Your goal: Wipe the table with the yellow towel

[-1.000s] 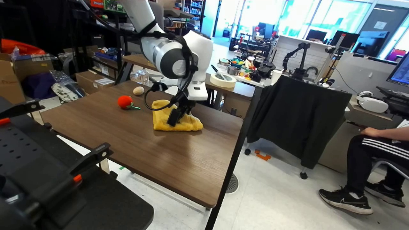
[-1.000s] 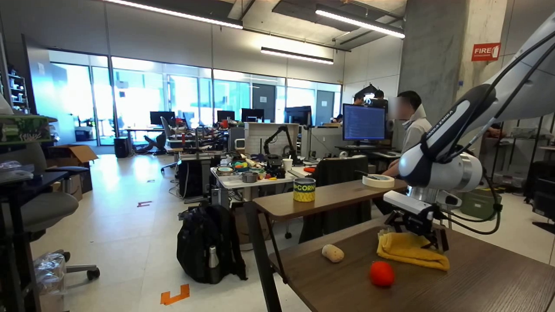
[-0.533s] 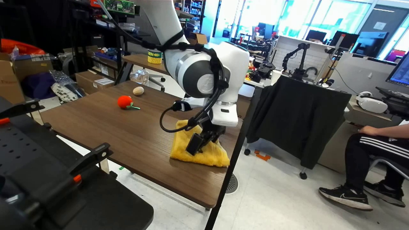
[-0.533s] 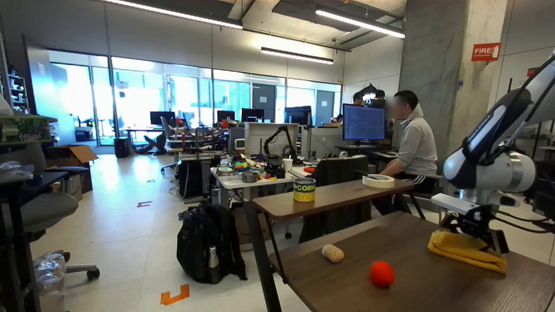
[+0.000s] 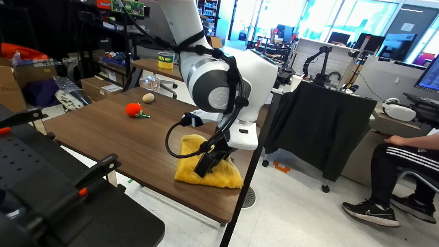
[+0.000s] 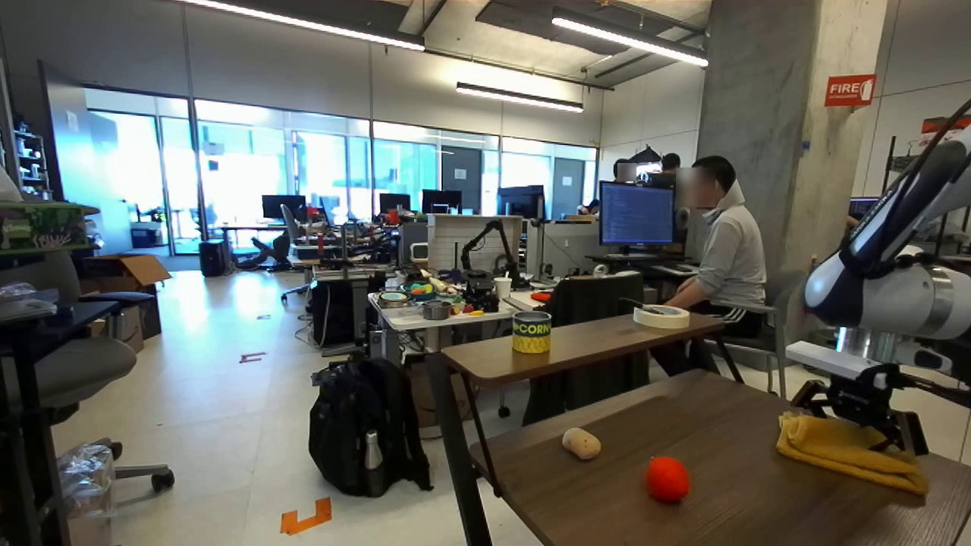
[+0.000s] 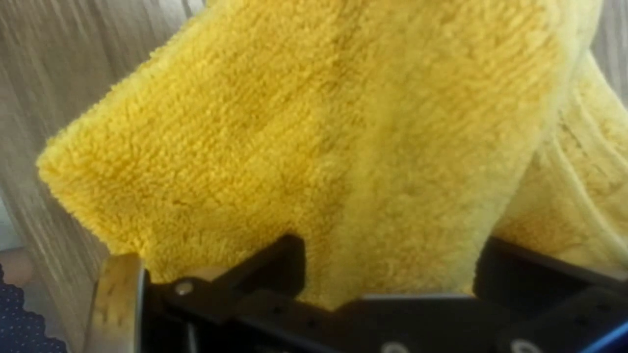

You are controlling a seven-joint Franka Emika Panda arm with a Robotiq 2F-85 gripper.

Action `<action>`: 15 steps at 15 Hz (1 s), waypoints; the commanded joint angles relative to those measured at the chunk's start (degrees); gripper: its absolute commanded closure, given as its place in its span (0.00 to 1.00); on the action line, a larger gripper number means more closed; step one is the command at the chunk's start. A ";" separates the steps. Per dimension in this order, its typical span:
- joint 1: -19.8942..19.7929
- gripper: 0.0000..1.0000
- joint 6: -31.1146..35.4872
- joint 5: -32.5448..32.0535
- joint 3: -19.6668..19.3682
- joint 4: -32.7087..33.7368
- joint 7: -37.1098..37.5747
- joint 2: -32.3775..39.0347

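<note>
In both exterior views the folded yellow towel [image 5: 187,166] lies flat on the brown table [image 5: 120,133], close to its near corner and side edge. My gripper [image 7: 390,255] presses down on top of it, jaws spread wide. Towel cloth fills the gap between the dark fingers [image 7: 279,262] in the wrist view, and it is not pinched. One finger [image 5: 204,164] rests on the towel's middle in an exterior view; the far finger is mostly hidden behind the hand there. The towel's loose folded edge shows at the right of the wrist view.
Farther back on the tabletop sit a red-orange ball [image 5: 133,110] with a green stem and a pale potato-like object [image 5: 148,98]. A raised shelf behind carries a popcorn tin [image 6: 532,332] and a tape roll [image 6: 661,316]. A black bench [image 5: 113,209] stands alongside.
Gripper and towel have slid together across the table from its middle toward the near corner, then slightly farther toward the near edge. The jaws have stayed wide. The ball and potato-like object have not moved.
</note>
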 commanded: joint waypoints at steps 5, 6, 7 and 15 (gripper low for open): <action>2.49 0.00 -3.39 0.30 3.86 -4.47 -12.06 -0.48; 3.62 0.00 -1.34 0.85 1.37 -4.27 -9.47 -2.38; 3.68 0.00 -2.33 0.92 1.69 -4.22 -10.48 -2.49; 7.14 0.00 -5.72 1.04 4.30 2.67 -8.66 1.96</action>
